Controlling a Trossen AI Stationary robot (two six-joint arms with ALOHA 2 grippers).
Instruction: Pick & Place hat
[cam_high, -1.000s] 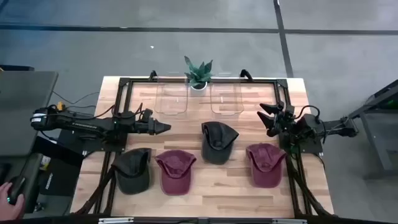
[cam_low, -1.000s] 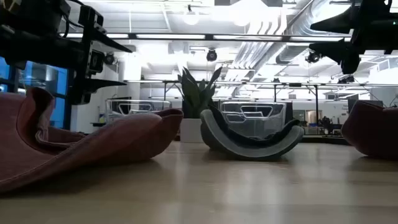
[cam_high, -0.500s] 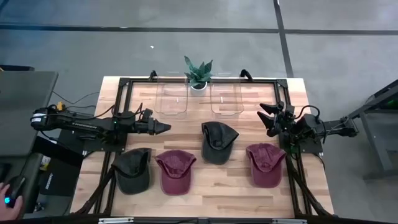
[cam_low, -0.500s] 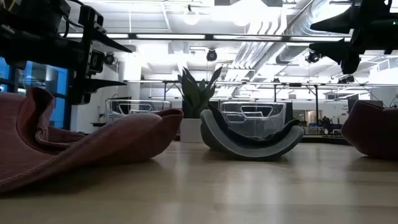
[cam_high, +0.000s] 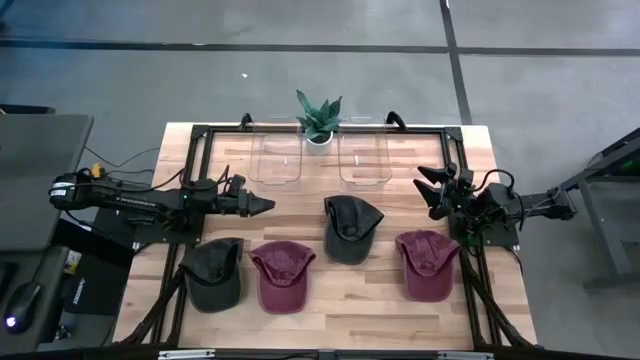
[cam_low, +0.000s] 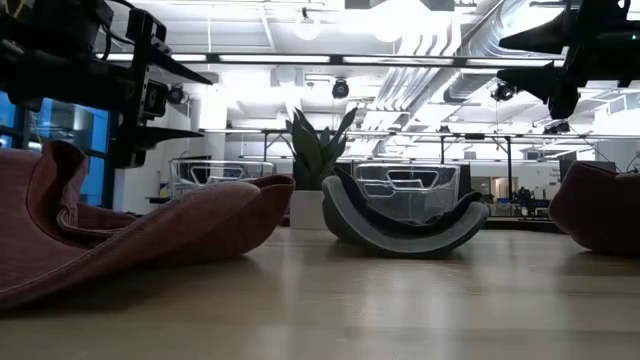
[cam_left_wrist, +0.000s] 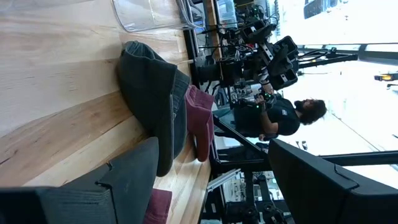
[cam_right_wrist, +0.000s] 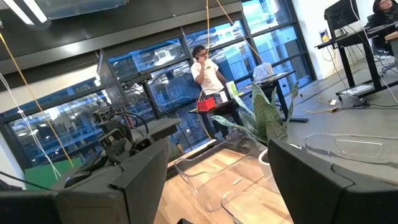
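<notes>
Count, high view: four hats on table (cam_high: 330, 300) — two dark (cam_high: 351, 228) (cam_high: 213, 272), two maroon (cam_high: 283, 275) (cam_high: 428, 262). Two clear bins (cam_high: 277, 158) (cam_high: 364, 158) at upper centre. One plant (cam_high: 318, 120). Two arms.

A grey floor (cam_high: 300, 80) crossed by dark seams runs round the wooden table (cam_high: 330, 310). Overhead, bright strip lights (cam_low: 330, 60) and pale ducts (cam_low: 440, 50) line the ceiling. Tall blue-tinted windows (cam_right_wrist: 155, 74) fill one wall. Desks (cam_right_wrist: 348, 37) stand beside them, cables trailing on the ground. A person (cam_right_wrist: 208, 74) stands by the glass; another, in black (cam_left_wrist: 280, 118), is at a bench.
</notes>
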